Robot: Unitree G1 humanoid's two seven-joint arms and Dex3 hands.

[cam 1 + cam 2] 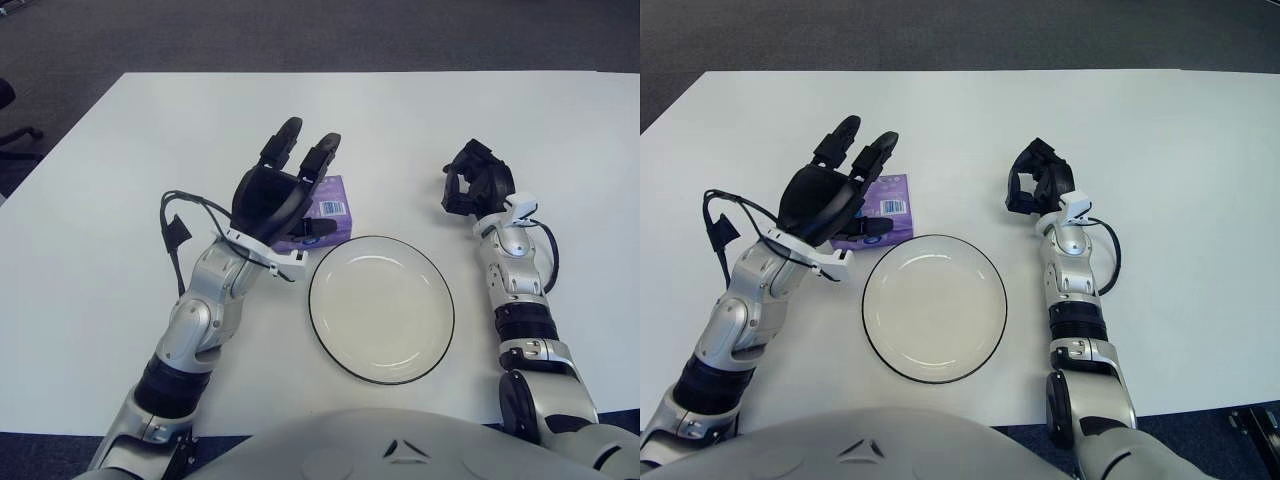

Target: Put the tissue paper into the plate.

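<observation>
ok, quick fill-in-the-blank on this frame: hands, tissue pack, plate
1. The tissue pack is coloured ____.
2. The left hand shows over the pack with its fingers ____.
3. The plate holds ____.
4. The right hand shows to the ____ of the plate, idle.

Missing words: purple; open; nothing; right

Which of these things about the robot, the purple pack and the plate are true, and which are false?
1. The purple tissue pack lies inside the plate. False: it lies on the table beside the plate's rim.
2. The left robot hand is at the tissue pack, fingers spread. True.
3. The plate holds nothing. True.
4. The right robot hand holds the plate. False: it shows apart from it, on the plate's right.
5. The table is black. False: it is white.
</observation>
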